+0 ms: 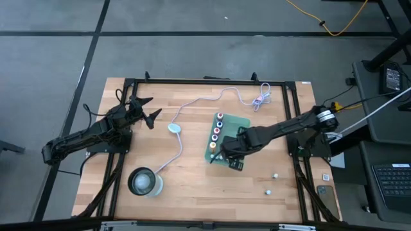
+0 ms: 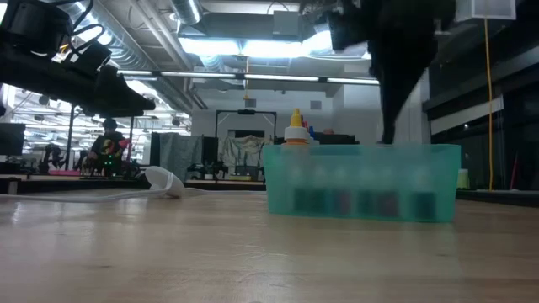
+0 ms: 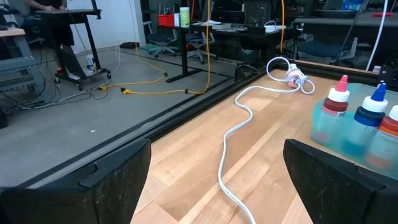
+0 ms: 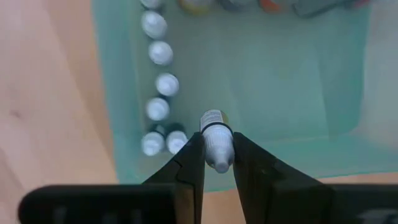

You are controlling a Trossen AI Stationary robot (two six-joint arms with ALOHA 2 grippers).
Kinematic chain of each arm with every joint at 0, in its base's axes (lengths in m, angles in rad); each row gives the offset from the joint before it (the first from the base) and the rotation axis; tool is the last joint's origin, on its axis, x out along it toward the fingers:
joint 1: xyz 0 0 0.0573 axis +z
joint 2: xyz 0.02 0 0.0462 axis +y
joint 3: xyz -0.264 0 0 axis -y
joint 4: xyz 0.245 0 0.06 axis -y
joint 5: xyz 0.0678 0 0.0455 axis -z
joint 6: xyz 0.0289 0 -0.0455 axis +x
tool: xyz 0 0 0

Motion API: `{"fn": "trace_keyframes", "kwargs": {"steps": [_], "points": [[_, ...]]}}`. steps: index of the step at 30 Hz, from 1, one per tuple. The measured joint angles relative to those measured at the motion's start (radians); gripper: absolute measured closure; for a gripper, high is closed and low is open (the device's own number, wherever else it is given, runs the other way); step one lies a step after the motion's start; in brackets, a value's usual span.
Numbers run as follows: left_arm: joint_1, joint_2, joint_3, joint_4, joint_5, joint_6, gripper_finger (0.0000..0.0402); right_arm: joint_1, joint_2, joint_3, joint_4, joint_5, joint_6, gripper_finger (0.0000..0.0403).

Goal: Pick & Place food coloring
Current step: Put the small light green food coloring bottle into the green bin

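Pale wood runs under my left gripper (image 1: 146, 110), which waits near the table's (image 1: 192, 186) far-left corner with its fingers spread wide and nothing between them. Rightward, past the glass jar (image 1: 144, 181) and the white cable (image 1: 192, 102), sits the green tray (image 1: 241, 122) with a row of small food coloring bottles (image 1: 217, 131) standing along one side. My right gripper (image 4: 217, 163) hangs over the tray's near end, fingers pinching one bottle (image 4: 216, 140) by its white cap. The bottle is tiny, with a yellowish body below the cap. I judge the grip shallow: it could slip or swing, and lowering it crooked might knock over the standing neighbours. Two more bottles (image 1: 271, 183) lie loose on the wood farther right.
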Motion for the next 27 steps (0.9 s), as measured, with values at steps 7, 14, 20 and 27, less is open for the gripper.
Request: {"fn": "trace_keyframes", "kwargs": {"steps": [7, 14, 20, 27], "points": [[0.000, 0.000, 0.000, 0.000, 0.000, 0.000, 0.0041, -0.007, 0.000, -0.124, 0.070, -0.002, 0.005, 0.0330], [0.000, 0.000, 0.000, 0.000, 0.000, 0.000, 0.0041, -0.008, 0.001, -0.184, 0.144, -0.028, 0.006, 0.0330], [0.000, 0.000, 0.000, 0.000, 0.000, 0.000, 0.0041, -0.024, 0.044, -0.192, 0.162, -0.046, -0.030, 0.0329], [0.000, 0.000, 0.000, 0.000, 0.000, 0.000, 0.0041, -0.035, 0.065, -0.194, 0.160, -0.056, -0.048, 0.0329]]}}
